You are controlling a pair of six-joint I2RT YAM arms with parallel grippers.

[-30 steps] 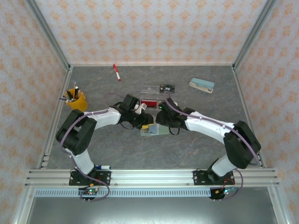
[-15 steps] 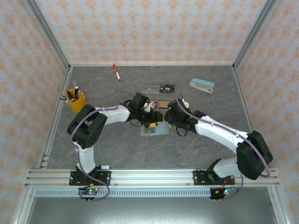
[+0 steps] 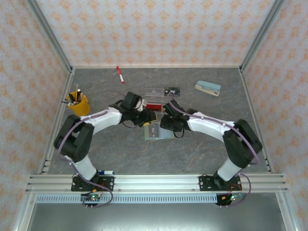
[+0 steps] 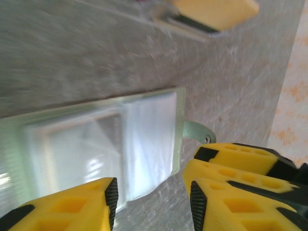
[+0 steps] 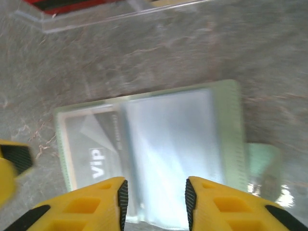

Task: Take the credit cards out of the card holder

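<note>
Starting nearest the bases: finding the wallet (image 3: 159, 133) lying open and flat, pockets up, on the table (image 3: 207, 149) midway between the two arms. Reading its long axis as running left to right across the table, with the little tab (image 5: 262, 159) sticking out of the right-hand short edge and so pointing toward the right arm's side. Noting a grey VIP card (image 5: 91, 151) sitting in the left pocket, partly tucked under the clear middle sleeve (image 5: 173, 144), leaving its own long axis hard to call. Moving just beyond: hanging the left fingers (image 4: 153, 192) over the wallet's far left corner, spread apart and gripping nothing. Hanging the right fingers (image 5: 155, 190) over the far right part, likewise parted and empty, with the wallet under and ahead of them rather than between them. Not being able to tell whether either pair is touching the plastic. Judging the left arm the nearer to the card's pocket and the right the nearer to the tab end, so probably pinning with one and pulling with the other, the pocket mouth being too blurred for calling a direction. Farther back, just behind both pairs of fingers: seeing the clear tray (image 3: 154, 92) with the red card (image 3: 154, 106) already lying in it, apart from the wallet.
</note>
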